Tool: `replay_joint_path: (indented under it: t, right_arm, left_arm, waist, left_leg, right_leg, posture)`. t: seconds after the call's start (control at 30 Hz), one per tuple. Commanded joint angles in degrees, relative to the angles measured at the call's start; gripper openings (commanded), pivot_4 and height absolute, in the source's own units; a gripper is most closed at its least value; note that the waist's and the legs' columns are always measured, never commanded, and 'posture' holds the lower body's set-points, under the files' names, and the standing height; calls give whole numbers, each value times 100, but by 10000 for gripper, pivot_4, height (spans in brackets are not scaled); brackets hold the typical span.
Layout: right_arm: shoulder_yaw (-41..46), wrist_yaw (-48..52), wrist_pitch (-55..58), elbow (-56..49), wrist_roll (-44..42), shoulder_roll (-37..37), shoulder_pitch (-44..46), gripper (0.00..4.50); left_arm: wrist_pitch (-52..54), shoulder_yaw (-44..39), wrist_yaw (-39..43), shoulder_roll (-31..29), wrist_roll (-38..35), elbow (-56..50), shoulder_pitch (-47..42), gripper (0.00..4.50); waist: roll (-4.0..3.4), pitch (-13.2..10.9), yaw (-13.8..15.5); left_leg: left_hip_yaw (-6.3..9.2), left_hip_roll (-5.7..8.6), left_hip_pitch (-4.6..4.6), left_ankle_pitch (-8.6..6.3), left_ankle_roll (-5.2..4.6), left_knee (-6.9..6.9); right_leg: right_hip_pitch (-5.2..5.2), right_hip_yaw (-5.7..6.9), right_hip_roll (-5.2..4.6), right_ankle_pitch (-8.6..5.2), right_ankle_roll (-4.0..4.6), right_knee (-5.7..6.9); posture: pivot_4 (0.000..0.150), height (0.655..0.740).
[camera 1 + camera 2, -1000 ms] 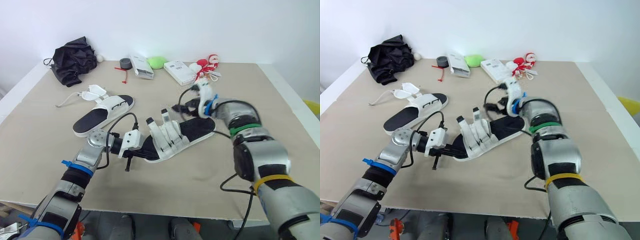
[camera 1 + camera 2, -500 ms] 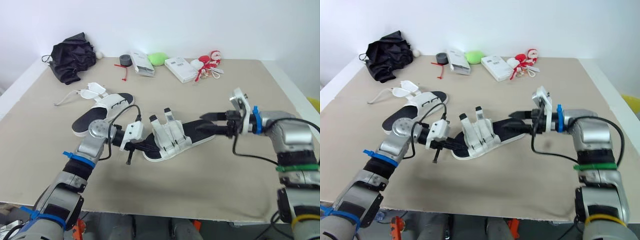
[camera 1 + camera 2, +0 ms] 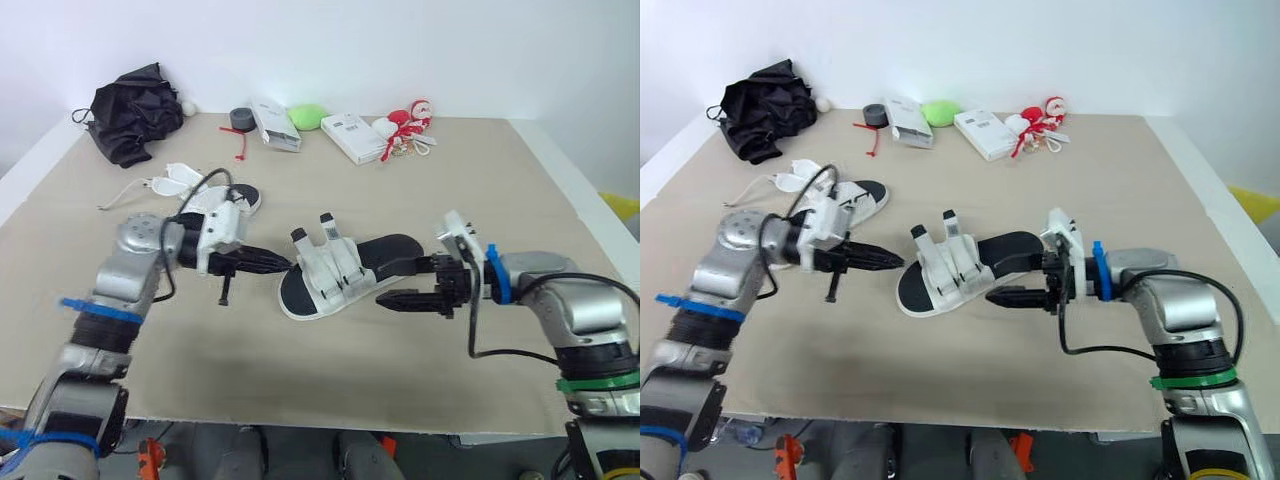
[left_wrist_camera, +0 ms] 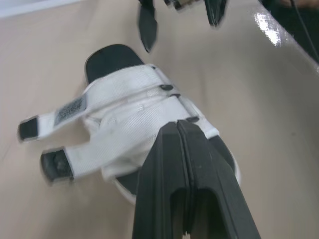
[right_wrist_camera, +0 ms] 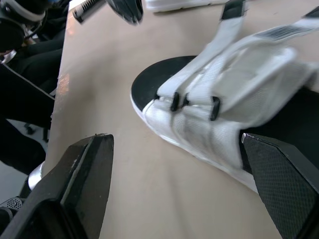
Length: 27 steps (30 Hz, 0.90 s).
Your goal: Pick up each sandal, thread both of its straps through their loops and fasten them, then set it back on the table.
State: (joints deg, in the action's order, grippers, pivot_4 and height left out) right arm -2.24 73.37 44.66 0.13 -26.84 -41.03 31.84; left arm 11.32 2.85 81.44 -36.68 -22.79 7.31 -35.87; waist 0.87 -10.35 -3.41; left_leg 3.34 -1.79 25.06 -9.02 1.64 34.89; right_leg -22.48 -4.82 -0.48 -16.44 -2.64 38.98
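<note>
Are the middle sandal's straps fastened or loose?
Loose. Both straps of the sandal stick out with free black-tipped ends, not pressed down; it lies flat on the table.

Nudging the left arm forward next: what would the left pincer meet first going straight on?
The left pincer, shut, points at the middle sandal. It would likely meet the white strapped upper first, judging by the left wrist view. The gap looks small.

The left end effector (image 3: 272,263) points inward, fingers pressed together, while the right end effector (image 3: 392,283) faces it, fingers spread.
</note>
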Motion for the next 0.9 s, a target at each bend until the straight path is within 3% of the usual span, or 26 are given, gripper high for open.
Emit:
replay_joint_path:
  t: [0.03,0.3,0.43,0.53,0.77,0.9]
  right_arm:
    - [3,36,-191,175,-7,-22,244,44137]
    - [-460,336,-493,617,179,-3,391,44137]
    - [-674,410,-565,650,238,64,363,44137]
    - [-712,358,-509,580,167,186,295,36210]
    - [-520,-30,-225,-32,-124,408,-325,761]
    - [-168,-454,-14,-384,-384,544,-658,761]
  left_arm:
    - [579,-500,-306,-219,-505,-701,319,0]
    - [952,-928,-867,-493,-766,-1645,1399,0]
    - [1036,-986,-1110,-400,-930,-1751,1479,0]
    - [1192,-1111,-1404,-224,-1206,-1799,1482,0]
    - [1486,-1165,-1731,-202,-1418,-1864,1479,0]
    - [1549,-1142,-1764,-195,-1484,-1805,1488,0]
  waist:
    - [4,-13,15]
    - [21,-23,69]
    - [23,-25,72]
    - [24,-26,70]
    - [28,-26,70]
    - [31,-24,70]
  left_leg:
    - [1,0,1,1,2,0]
    - [1,2,1,3,6,0]
    - [5,0,1,9,16,0]
    - [3,1,-2,13,22,1]
    - [6,1,1,13,24,0]
    - [7,1,0,13,25,0]
  right_leg:
    - [0,2,-1,0,0,1]
    - [2,4,-7,0,0,1]
    - [2,9,-6,2,4,1]
    - [4,7,-6,4,3,1]
    - [3,8,-6,5,2,2]
    - [6,9,-6,4,2,2]
  posture:
    - [1500,7380]
    - [1500,7380]
    - [1500,7380]
    - [1500,7380]
    - [1500,7380]
    - [1500,7380]
